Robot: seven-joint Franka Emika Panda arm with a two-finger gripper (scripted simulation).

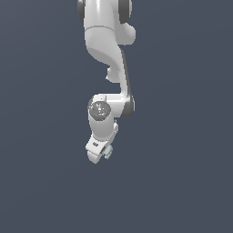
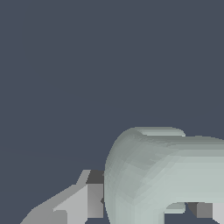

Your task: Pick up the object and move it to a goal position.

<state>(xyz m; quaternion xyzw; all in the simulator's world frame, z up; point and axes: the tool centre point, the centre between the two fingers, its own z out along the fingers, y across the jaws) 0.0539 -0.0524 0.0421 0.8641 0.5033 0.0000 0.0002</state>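
A white robot arm [image 1: 107, 41] is seen hanging down from the top of the exterior view, in front of a plain dark blue-grey background [image 1: 182, 136]. At the low end of the arm, the white gripper [image 1: 101, 152] is tilted, and it points down and a little toward the exterior view's left. A small pale grey-green lumpy object [image 1: 108, 152] is seen right at the tip of the gripper, on the side nearer the exterior view's right. It is touching the gripper and is much smaller than it. Only a small bit of the object is shown there, because most of it is hidden by the white gripper body. Nothing is seen under the object, so it is held up in the air. In the wrist view, the object [image 2: 166, 175] is shown very close and looks big. Its rounded lobes are seen, with one thick lobe bent downward and another stretched off to the side. It is seen between the grey fingers, with one finger [image 2: 83, 199] pressed next to it and a bit of the other finger [image 2: 205, 210] peeking out on its far side. The gripper is closed around the object, with the object caught between the two fingers.
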